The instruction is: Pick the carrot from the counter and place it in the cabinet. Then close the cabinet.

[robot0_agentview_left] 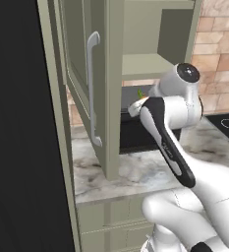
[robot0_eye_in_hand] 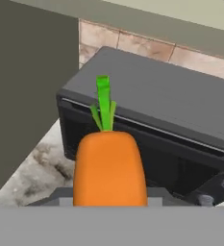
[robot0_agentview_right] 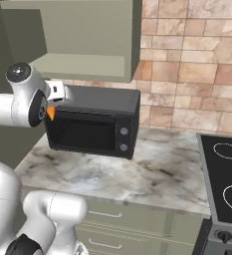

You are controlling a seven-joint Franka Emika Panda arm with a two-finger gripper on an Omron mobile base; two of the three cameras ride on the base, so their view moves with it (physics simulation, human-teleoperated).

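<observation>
I have the carrot (robot0_eye_in_hand: 109,168) pinched tight in my gripper (robot0_agentview_right: 52,112). My two fingers are squeezed in on it, with the green top sticking out in front of me. The carrot is up in the air, just in front of the black microwave (robot0_agentview_right: 95,122) and below the open cabinet (robot0_agentview_left: 140,39). It is off the counter (robot0_agentview_right: 152,167) now.

My job now is to lift the carrot up and set it on the shelf (robot0_agentview_left: 146,65) inside the cabinet. I think I should go up first, then push forward. If I push forward too soon, I could bump the top of the microwave or the bottom edge of the cabinet.

The cabinet door (robot0_agentview_left: 81,74) hangs open on my left, with its long handle (robot0_agentview_left: 93,88) facing me. I should keep my arm away from it so I do not knock it.

I should hold tight until the carrot sits low over the shelf. Then I can let go gently, so it does not roll out. The door comes after that.
</observation>
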